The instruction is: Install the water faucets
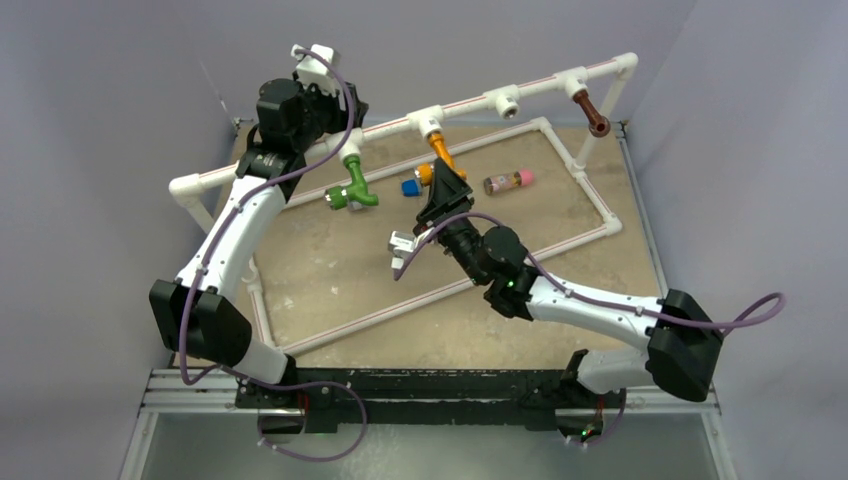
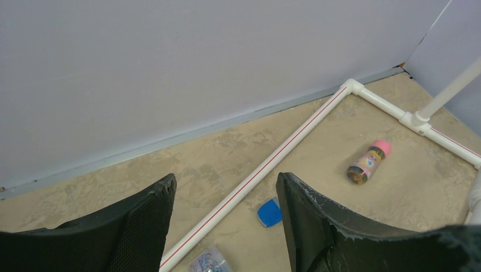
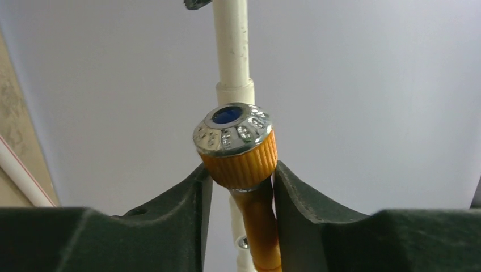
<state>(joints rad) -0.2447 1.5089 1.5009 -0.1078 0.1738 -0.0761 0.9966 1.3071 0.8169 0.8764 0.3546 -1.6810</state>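
Top external view: the right gripper reaches toward 12 o'clock and is clenched on the orange faucet. That faucet hangs from a tee on the raised rail. In the right wrist view both fingers press against the sides of the faucet's ribbed knob. Its silver cap with a blue centre faces the camera, and a white pipe stands behind it.

At 9 o'clock from that gripper the green faucet hangs from the rail, its side branch pointing toward 8 o'clock. At 2 o'clock the brown faucet hangs near the rail's far right end. An empty tee sits between the orange and brown ones.

The left arm reaches to 11 o'clock of the table, above the rail's left end. In the left wrist view the left gripper is released, jaws apart with nothing between them.

A blue cap lies just at 9 o'clock of the right gripper, and a pink-topped cylinder lies on its side at 3 o'clock.
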